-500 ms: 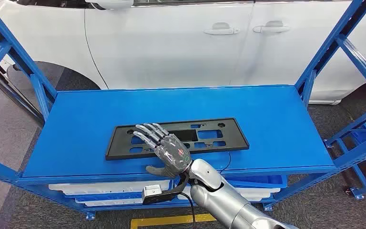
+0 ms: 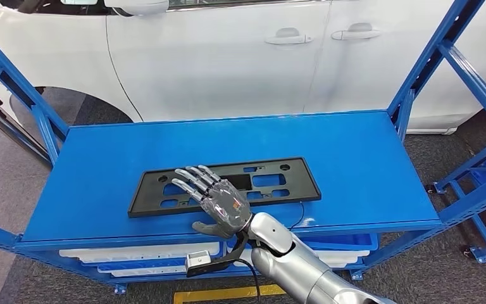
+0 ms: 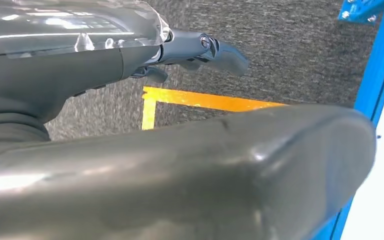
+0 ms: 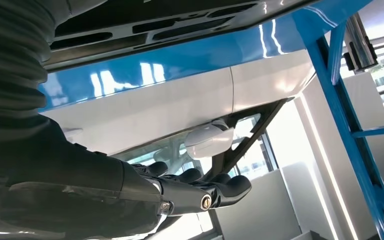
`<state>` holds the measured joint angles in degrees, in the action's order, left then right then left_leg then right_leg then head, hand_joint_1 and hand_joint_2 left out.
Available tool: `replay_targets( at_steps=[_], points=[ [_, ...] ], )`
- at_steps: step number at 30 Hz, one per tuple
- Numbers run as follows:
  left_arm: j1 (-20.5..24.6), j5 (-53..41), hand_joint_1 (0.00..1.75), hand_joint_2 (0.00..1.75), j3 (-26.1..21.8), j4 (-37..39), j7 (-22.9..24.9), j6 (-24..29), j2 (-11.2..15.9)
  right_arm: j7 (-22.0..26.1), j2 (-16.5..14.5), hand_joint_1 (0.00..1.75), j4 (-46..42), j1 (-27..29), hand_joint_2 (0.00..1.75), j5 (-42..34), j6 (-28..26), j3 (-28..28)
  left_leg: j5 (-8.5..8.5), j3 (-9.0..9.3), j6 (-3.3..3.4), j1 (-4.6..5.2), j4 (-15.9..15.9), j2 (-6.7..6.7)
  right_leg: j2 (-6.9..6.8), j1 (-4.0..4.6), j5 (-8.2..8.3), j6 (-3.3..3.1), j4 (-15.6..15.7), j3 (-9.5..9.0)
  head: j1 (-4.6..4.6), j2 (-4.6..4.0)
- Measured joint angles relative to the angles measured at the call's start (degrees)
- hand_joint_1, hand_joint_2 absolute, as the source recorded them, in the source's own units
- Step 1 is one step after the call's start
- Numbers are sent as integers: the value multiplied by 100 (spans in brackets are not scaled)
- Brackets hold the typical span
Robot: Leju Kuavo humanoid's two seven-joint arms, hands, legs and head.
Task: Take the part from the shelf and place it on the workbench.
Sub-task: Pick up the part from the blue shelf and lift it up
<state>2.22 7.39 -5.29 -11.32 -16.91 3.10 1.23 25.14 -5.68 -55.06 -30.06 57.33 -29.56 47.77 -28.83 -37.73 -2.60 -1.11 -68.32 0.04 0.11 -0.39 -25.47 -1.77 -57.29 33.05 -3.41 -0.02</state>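
The part (image 2: 278, 180) is a flat black rectangular frame with several cut-outs, lying lengthwise on the blue shelf top (image 2: 354, 152) near its front edge. My right hand (image 2: 218, 202) reaches in from below over the part's left-middle section, palm down, fingers spread and straight, thumb out over the front edge, gripping nothing. The right wrist view has the part (image 4: 180, 25) at the top, above the hand. My left hand (image 3: 200, 47) hangs low over grey carpet, its fingers loose with nothing in them.
A white car (image 2: 228, 57) stands right behind the shelf. Blue uprights and braces (image 2: 417, 82) frame both shelf ends. White bins (image 2: 139, 259) sit on the level below. Yellow floor tape (image 2: 228, 292) runs in front.
Most of the picture has shifted a little left, so the camera moved. My right hand keeps about the same place over the part, still spread.
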Motion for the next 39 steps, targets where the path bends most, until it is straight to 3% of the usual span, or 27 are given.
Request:
replay_targets(
  at_steps=[1, 3, 7, 9, 11, 12, 13, 14, 17, 19, 22, 23, 24, 26, 27, 28, 29, 30, 32, 33, 34, 37, 39],
  points=[
    [4, -1, 0, 0, 0, 0, -1, 0, 3, 0, 0, 0, 0, -3, 175, -1, -1, 2, 193, 199, 9, -4, 431, -1, 3, 6, -14, 20, -4, -16, 1, 0],
    [14, -1, 0, 0, 0, 0, -3, 0, 6, 0, 0, 0, 0, -11, 175, -1, -4, 4, 382, 460, 76, 15, 1015, -10, 10, 22, -28, 76, -17, -15, 1, 0],
    [8, -6, 0, 0, 1, 0, -8, 0, 5, -87, 2, 0, 9, -21, 175, 187, -58, 31, 400, 491, 247, 30, 1141, -17, 10, 12, -78, 204, -78, 27, 1, 0],
    [16, -15, 0, 0, -1, 0, -11, 0, 4, -205, 4, 0, 55, -30, 175, 438, -170, 89, 422, 504, 320, 14, 1173, -10, 7, 7, -346, 243, -510, 217, 1, 0],
    [21, -25, 0, 0, -3, 0, -14, 0, 4, -362, 8, 0, 159, -34, 175, 718, -331, 179, 417, 499, 356, 31, 1171, -9, 6, 5, -696, 253, -1276, 586, 2, 0],
    [18, -29, 0, 0, -5, 0, -14, 0, 4, -449, 13, 0, 224, -33, 175, 852, -406, 227, 413, 498, 361, 40, 1167, -10, 6, 4, -781, 254, -1570, 736, 2, 0],
    [14, -34, 0, 0, -7, 0, -15, 0, 4, -530, 16, 0, 287, -34, 175, 975, -467, 272, 409, 499, 365, 48, 1162, -12, 6, 5, -762, 248, -1680, 802, 2, 0],
    [13, -39, 0, 0, -9, 0, -16, 0, 4, -594, 20, 0, 341, -38, 175, 1071, -508, 310, 405, 502, 365, 55, 1155, -16, 5, 6, -633, 232, -1555, 755, 2, 0],
    [18, -68, 0, 0, -10, 0, -28, 0, -4, -701, 18, 0, 468, -90, 175, 1223, -545, 387, 373, 509, 334, 84, 1116, -30, 0, 31, -98, 140, -441, 244, 2, 0],
    [21, -94, 0, 0, -9, 0, -37, -2, -14, -743, 13, 0, 554, -129, 175, 1287, -546, 421, 358, 487, 285, 97, 1092, -31, 0, 60, -10, 101, -89, 94, 2, 0],
    [28, -128, 0, 0, -8, 0, -41, -11, -17, -821, -6, 0, 706, -171, 175, 1396, -547, 457, 326, 476, 194, 82, 1070, -28, 4, 53, 16, 44, -43, 84, 1, 0],
    [34, -136, 0, 0, -8, 0, -40, -14, -16, -870, -31, 0, 771, -201, 175, 1459, -549, 470, 243, 433, 161, 78, 960, -27, 1, 36, 28, 19, -22, 74, 1, 0],
    [43, -140, 0, 0, -9, 0, -40, -15, -13, -941, -64, 0, 853, -236, 175, 1543, -551, 487, 98, 331, 127, 69, 721, -26, -3, 18, 38, -3, -3, 64, 1, 0],
    [58, -147, 0, 0, -11, 0, -42, -15, -4, -1127, -124, 0, 1054, -301, 175, 1728, -554, 516, -281, -22, 68, 49, -49, -24, -10, 13, 39, -21, 0, 63, 0, 0],
    [60, -152, 0, 0, -12, 1, -42, -16, -1, -1219, -143, 0, 1168, -323, 175, 1807, -555, 526, -405, -194, 47, 40, -403, -24, -13, 14, 38, -23, -1, 63, 0, 0],
    [56, -162, 0, 0, -13, 1, -43, -16, 0, -1305, -159, 0, 1283, -348, 175, 1870, -562, 530, -425, -287, 34, 33, -583, -23, -14, 14, 37, -24, -3, 62, 0, 0],
    [52, -176, 0, 0, -14, 1, -43, -16, 0, -1398, -179, 0, 1406, -389, 175, 1925, -569, 531, -324, -262, 28, 26, -523, -23, -12, 13, 35, -21, -5, 57, 0, 0],
    [52, -190, 0, 0, -15, 1, -43, -16, 2, -1484, -199, 0, 1527, -443, 175, 1967, -578, 529, -134, -126, 31, 19, -236, -22, -6, 11, 32, -16, -7, 46, 0, 0],
    [73, -217, 0, 0, -20, 0, -42, -15, 5, -1643, -234, 0, 1779, -579, 175, 2025, -594, 498, 249, 306, 63, 23, 637, -23, 3, 19, 16, 18, -13, 16, 0, 0],
    [88, -227, 0, 0, -26, 0, -42, -15, 6, -1690, -240, 0, 1896, -639, 175, 2041, -604, 473, 342, 457, 97, 33, 938, -27, 4, 28, 12, 45, -15, 9, 1, 0],
    [99, -234, 0, 0, -34, 0, -41, -15, 6, -1721, -243, 0, 1997, -690, 175, 2053, -619, 447, 371, 539, 133, 46, 1106, -31, 4, 35, 10, 75, -17, 6, 1, 0],
    [99, -243, 0, 0, -56, 0, -39, -16, 4, -1761, -244, 0, 2195, -791, 175, 2065, -646, 395, 377, 557, 252, 55, 1153, -34, 9, 28, 5, 174, -24, 3, 1, 0],
    [107, -246, 0, 0, -67, 0, -38, -18, 1, -1839, -244, 0, 2304, -843, 175, 2078, -630, 361, 411, 564, 330, 35, 1190, -21, 8, 21, -189, 231, -296, 120, 2, 0]
  ],
)
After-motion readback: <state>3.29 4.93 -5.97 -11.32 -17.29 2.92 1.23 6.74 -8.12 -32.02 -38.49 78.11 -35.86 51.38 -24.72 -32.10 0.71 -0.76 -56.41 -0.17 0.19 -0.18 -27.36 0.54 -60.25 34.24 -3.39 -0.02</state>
